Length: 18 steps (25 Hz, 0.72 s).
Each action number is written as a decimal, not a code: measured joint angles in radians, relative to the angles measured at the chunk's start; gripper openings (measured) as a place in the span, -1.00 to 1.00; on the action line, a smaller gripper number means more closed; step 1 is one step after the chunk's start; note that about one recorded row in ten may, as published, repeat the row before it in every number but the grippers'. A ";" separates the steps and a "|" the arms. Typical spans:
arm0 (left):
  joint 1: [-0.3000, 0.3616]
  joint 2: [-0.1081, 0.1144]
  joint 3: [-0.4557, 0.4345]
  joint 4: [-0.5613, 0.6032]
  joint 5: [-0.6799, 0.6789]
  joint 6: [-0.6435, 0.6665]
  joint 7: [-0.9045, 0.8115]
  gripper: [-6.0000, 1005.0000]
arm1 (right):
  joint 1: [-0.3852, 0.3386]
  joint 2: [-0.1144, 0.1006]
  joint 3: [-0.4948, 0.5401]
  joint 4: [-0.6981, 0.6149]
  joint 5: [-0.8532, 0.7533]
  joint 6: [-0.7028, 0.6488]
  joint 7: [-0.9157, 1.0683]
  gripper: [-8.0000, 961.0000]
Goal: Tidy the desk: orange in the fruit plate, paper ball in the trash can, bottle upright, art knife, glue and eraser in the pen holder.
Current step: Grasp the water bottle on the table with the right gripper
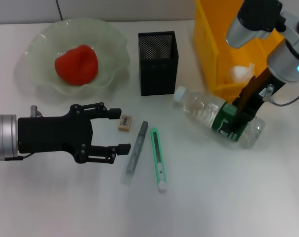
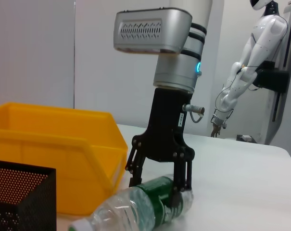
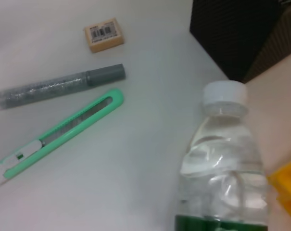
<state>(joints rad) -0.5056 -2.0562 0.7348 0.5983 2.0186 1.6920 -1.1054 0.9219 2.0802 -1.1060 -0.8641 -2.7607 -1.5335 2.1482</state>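
Now my right gripper jaws clench the lying bottle at its label. I'd tip it slowly, cap up. Left gripper jaws released beside the eraser.

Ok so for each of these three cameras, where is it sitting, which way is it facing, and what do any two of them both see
Head view: above, facing down at the white desk; shows both arms, left gripper open near the small tan eraser, right gripper closed on the lying clear plastic bottle.
Left wrist view: low by the desk, facing across at the right gripper, bottle and yellow bin; none of its own fingers show.
Right wrist view: above the bottle, facing the green art knife, grey glue stick and eraser; no fingers.
Shared: all three see the bottle and the black mesh pen holder.
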 joint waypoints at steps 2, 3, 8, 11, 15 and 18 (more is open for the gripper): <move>0.000 0.000 0.000 0.000 0.000 0.000 0.000 0.70 | 0.001 0.001 0.000 0.016 0.001 0.013 0.001 0.71; 0.000 0.000 0.000 0.000 0.000 0.000 0.000 0.70 | 0.001 0.001 0.000 0.016 0.001 0.013 0.001 0.71; -0.001 -0.001 0.000 0.000 0.000 0.000 0.000 0.70 | 0.002 0.003 0.000 0.042 0.007 0.050 0.006 0.71; -0.001 -0.001 0.001 0.000 0.000 0.000 -0.001 0.70 | 0.001 0.004 0.000 0.055 0.012 0.067 0.010 0.71; -0.002 -0.001 0.002 0.000 0.000 0.000 -0.001 0.70 | 0.002 0.004 -0.011 0.066 0.018 0.076 0.012 0.71; -0.002 -0.001 0.002 0.000 0.000 0.000 -0.001 0.70 | 0.002 0.005 -0.029 0.075 0.019 0.078 0.013 0.71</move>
<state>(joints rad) -0.5079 -2.0570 0.7365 0.5983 2.0186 1.6919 -1.1060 0.9236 2.0853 -1.1351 -0.7889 -2.7419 -1.4556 2.1610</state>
